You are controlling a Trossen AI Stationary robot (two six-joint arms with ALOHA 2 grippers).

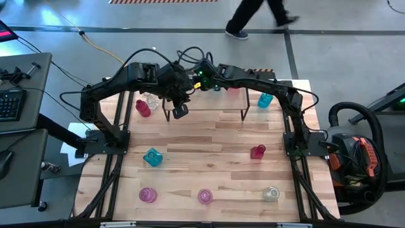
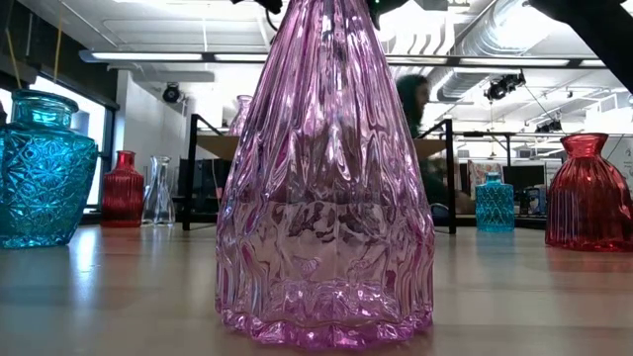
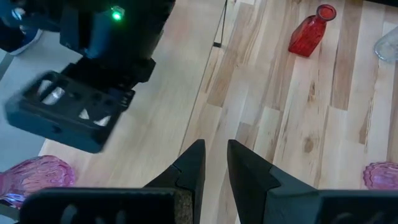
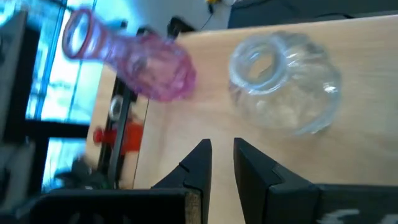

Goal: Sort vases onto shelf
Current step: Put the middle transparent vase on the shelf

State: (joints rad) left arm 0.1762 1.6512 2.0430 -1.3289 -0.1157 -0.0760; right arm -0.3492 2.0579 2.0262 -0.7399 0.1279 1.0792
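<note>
Hovering over the shelf (image 1: 205, 104) at the table's far edge, both arms look paused between picks: the left gripper (image 3: 214, 165) and right gripper (image 4: 222, 163) each show jaws nearly together with nothing between them. A pink vase (image 4: 146, 59) and a clear vase (image 4: 286, 84) already stand on the board beyond the right gripper, presumably placed there, while other vases, such as the teal one (image 1: 152, 157), wait scattered on the table nearer the front

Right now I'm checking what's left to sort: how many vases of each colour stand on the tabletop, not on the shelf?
Pink vases: 2
Teal vases: 2
Red vases: 2
Clear vases: 2
Total: 8
</note>
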